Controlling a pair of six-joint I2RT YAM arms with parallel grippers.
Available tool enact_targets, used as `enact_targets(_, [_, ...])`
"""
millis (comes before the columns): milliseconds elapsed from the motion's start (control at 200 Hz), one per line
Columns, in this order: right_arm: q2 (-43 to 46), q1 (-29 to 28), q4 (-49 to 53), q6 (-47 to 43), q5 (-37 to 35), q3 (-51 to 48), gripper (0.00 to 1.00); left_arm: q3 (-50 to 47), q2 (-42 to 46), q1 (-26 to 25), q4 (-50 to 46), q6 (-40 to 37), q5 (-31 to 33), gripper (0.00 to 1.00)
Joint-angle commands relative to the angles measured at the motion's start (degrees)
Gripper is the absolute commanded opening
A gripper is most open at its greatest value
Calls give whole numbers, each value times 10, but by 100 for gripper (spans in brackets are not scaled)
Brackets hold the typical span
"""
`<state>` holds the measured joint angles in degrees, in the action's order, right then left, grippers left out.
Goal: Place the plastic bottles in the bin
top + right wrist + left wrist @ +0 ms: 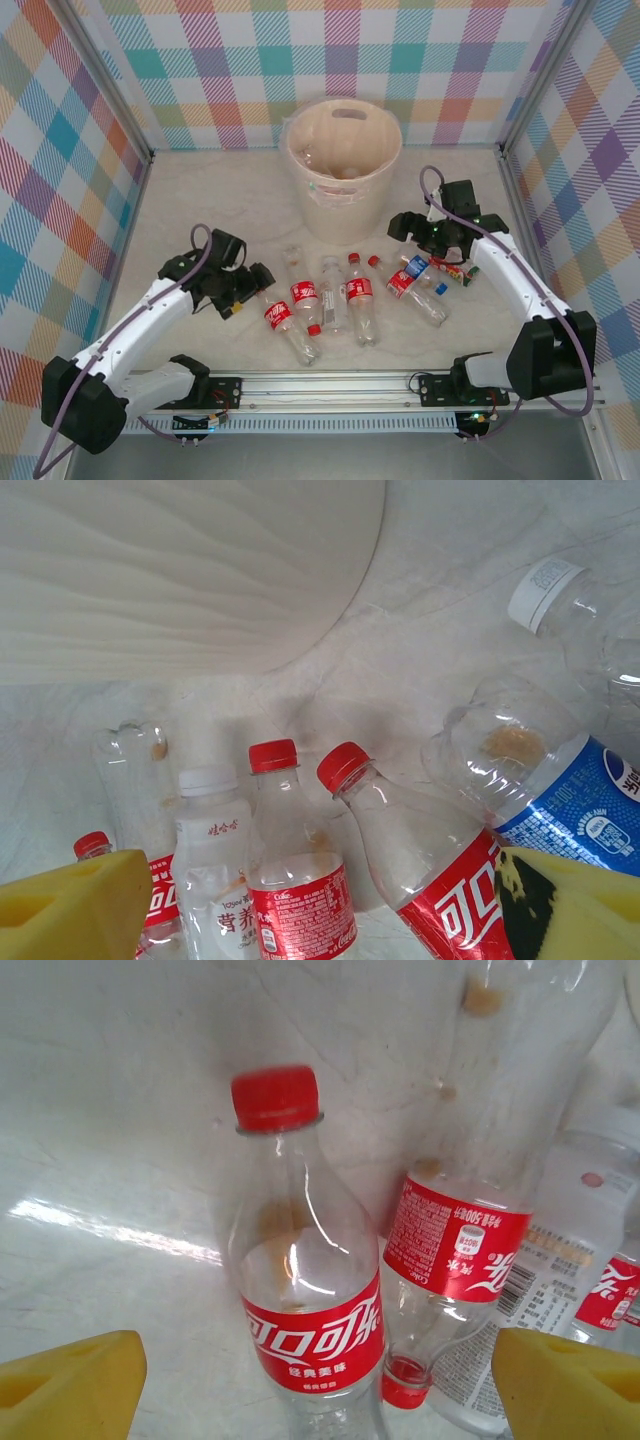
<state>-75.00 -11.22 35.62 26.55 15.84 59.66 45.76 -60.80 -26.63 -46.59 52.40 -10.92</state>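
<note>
The left gripper [243, 291] is held with fingers spread over the leftmost clear red-labelled plastic bottle [300, 1290], apparently so it can be straddled. The right gripper [412, 226], fingers likewise released, is poised above another red-labelled bottle [420, 860] lying on the pale surface [200, 200], near the round cream plastic bin [343, 165].

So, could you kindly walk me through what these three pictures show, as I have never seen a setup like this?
Gladly. The wide picture is taken from above and behind two small robot arms bolted to the near edge of a table. The other two come from little cameras on the arms' wrists; the yellow blocks at their bottom corners are each pincer's own fingers.

The left pincer hangs open over a red-labelled bottle lying on the table. The right pincer is also open, above another red-labelled bottle and a blue-labelled bottle. Neither holds anything.

More plastic bottles lie in a loose row between the arms. Behind them stands the cream bin, with what looks like a bottle or two already inside.
</note>
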Motion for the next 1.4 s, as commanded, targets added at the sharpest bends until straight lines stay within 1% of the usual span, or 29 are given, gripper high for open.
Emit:
enact_targets(0, [21, 2, 7, -2, -5, -14, 89, -34, -1, -19, 81, 77, -25, 89])
enact_targets(115, [38, 3, 12, -4, -17, -20, 89, -69, -14, -28, 137, 121, -32, 87])
enact_targets(230, [51, 3, 18, -8, -24, -27, 89, -83, -28, -36, 173, 160, -24, 85])
enact_targets(365, [65, 3, 19, -8, -30, -33, 89, -91, -54, -47, 186, 186, -24, 84])
enact_targets(440, [70, 3, 19, -6, -30, -36, 89, -104, -62, -56, 200, 211, -19, 80])
enact_targets(570, [91, 4, 1, 9, -37, -50, 89, -125, -87, -61, 223, 236, -35, 76])
enact_targets(665, [107, 4, -13, 20, -41, -64, 89, -110, -110, -61, 223, 226, -35, 75])
enact_targets(805, [107, 4, -15, 17, -40, -73, 89, -88, -142, -61, 215, 208, -39, 74])
enact_targets(960, [106, 6, -16, 9, -32, -69, 89, -68, -144, -61, 203, 205, -9, 68])
enact_targets(1095, [89, 8, 0, -9, -18, -36, 89, -47, -135, -61, 198, 196, 22, 63])
enact_targets(1220, [87, 7, 8, -15, -13, -16, 89, -11, -103, -61, 163, 177, 57, 61])
enact_targets(1325, [101, 8, 10, -2, -12, -23, 89, 45, -90, -59, 96, 129, 95, 60])
enact_targets(1395, [112, 8, 9, 8, -11, -33, 89, 75, -90, -54, 70, 100, 109, 60])
